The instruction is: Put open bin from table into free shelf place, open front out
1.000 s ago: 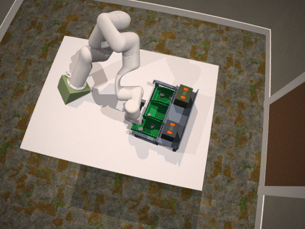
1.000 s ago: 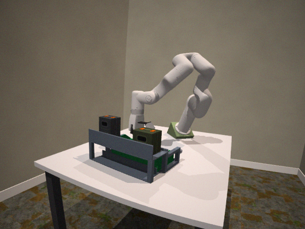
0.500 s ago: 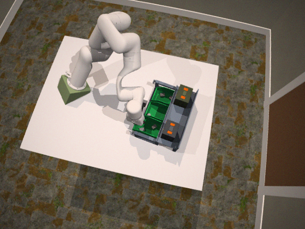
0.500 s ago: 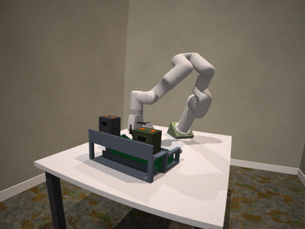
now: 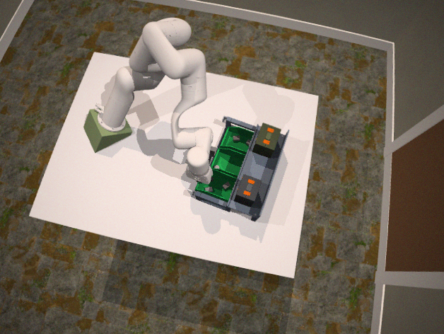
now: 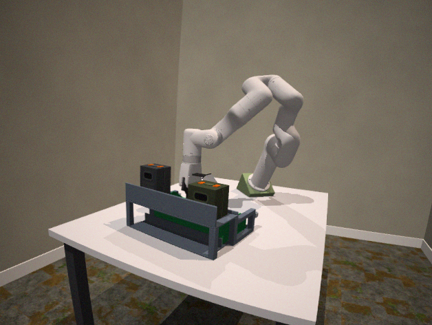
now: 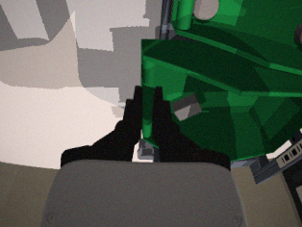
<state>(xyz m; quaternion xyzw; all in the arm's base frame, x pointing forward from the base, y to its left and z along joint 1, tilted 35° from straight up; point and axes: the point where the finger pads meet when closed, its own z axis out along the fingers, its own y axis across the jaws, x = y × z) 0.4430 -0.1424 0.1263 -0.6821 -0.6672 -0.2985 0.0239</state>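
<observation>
top: high over table, looking steeply down, far | exterior: low, past the shelf's rear toward the arm base, mid-range | wrist: at the gripper, facing its fingers, closest | shared by top/exterior: shelf, arm, table (wrist: partial)
</observation>
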